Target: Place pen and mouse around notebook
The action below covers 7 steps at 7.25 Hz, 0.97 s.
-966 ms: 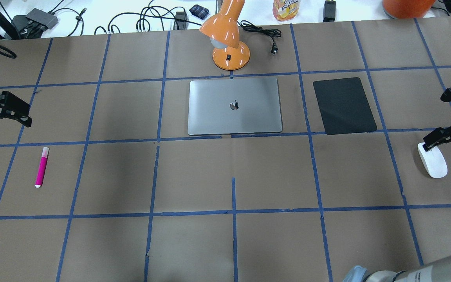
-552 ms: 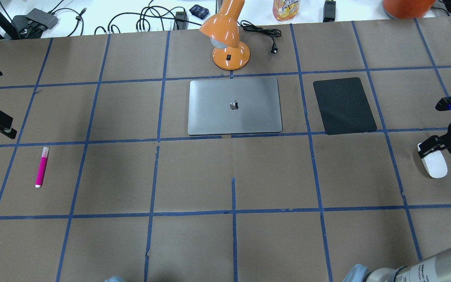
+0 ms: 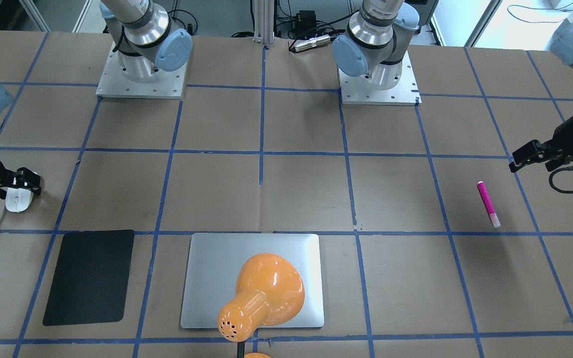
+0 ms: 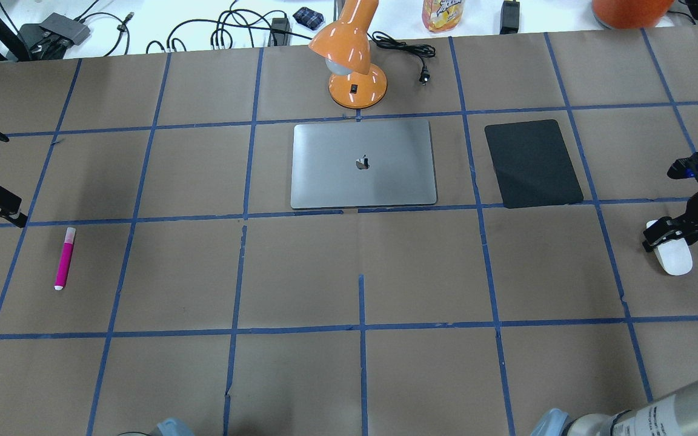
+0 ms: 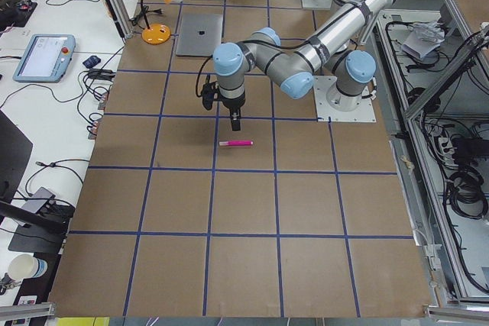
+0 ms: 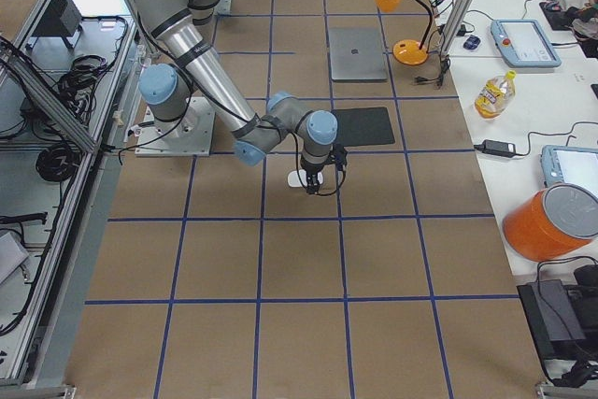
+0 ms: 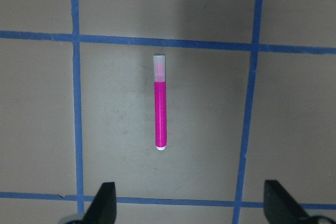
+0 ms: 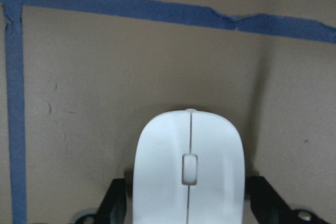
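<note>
My right hand [image 8: 187, 205] is down at the worktop [image 4: 300, 272], open just wider than the mouse [image 8: 187, 169]. Its black fingers [image 8: 116, 203] stand on either side of the mouse's flanks, and I cannot tell whether they touch. The mouse is a smooth, glossy white oval with a thin grey seam down its middle and a small slot-shaped button. It lies flat near the worktop's right edge.

My left hand [image 7: 191, 203] is spread wide with nothing in it, above the brown paper near the left edge. The pen [image 7: 160, 108] lies flat just ahead of its fingertips: a slim magenta cylinder whose pale, frosted cap points toward the far edge.

The notebook [image 4: 363, 163], a flat slab of brushed silver-grey metal with rounded corners, sits mid-worktop toward the far edge, well apart from both pen and mouse. A thin matte black mat [image 4: 533, 162] lies beside it on the right, and a shiny orange lamp [image 4: 352, 60] stands just behind it. Blue tape marks the paper into squares.
</note>
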Tool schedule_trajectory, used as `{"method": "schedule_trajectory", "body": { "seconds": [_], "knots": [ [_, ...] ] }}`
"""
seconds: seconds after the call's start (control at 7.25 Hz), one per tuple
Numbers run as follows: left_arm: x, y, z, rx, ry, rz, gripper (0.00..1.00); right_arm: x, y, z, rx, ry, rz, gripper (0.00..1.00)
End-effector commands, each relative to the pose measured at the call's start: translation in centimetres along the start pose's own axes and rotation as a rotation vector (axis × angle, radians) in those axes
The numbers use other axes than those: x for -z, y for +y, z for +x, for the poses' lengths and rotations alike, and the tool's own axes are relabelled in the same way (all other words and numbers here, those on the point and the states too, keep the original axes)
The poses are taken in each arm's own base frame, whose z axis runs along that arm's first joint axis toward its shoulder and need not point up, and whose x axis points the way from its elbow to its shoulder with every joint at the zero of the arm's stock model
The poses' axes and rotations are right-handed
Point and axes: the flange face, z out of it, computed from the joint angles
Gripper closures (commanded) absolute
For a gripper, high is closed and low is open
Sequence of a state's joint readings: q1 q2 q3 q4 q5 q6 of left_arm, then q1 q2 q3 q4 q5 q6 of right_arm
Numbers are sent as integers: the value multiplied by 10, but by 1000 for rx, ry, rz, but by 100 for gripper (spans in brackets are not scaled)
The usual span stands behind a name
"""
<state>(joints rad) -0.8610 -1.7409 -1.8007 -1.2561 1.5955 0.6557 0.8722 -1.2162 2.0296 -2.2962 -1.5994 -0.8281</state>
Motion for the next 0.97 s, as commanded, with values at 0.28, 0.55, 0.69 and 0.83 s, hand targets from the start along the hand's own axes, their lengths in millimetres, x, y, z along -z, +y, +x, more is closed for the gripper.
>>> {"method": "schedule_trajectory", "body": {
  "seconds": [0.28,0.55,0.69,0.83],
  "knots": [
    [-72,-14,-27,33,3,8,0,2,1,-2,-10,7,-13,52],
    [-106,-5,-11,121,6,7,0,36,-13,-9,-19,40,31,51],
    [-117,1,-5,118,-8,32,0,60,-41,-33,19,40,32,52],
    [-123,3,-3,116,7,32,0,83,-74,-59,26,52,46,52]
  ]
}}
